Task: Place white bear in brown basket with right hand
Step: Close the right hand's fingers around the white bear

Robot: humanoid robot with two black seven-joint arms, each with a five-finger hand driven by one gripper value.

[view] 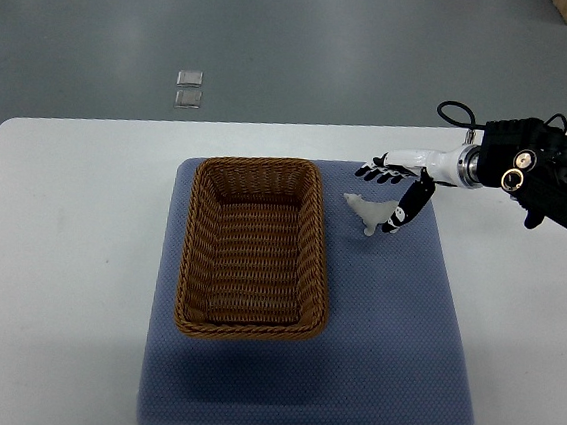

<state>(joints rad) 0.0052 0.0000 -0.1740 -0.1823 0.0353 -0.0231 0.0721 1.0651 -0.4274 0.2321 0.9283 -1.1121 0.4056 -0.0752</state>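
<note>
Top view, small white bear point(364, 213), upright on mat point(393, 324)

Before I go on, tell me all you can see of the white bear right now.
The white bear is a small, plain white figure, apparently smooth and hard; its details are too small to make out. It lies on the blue mat, just right of the brown basket and outside it, apart from the rim. The right hand is over it, fingers spread around its right side. One dark fingertip seems to touch it, but a firm grip cannot be confirmed.
</note>
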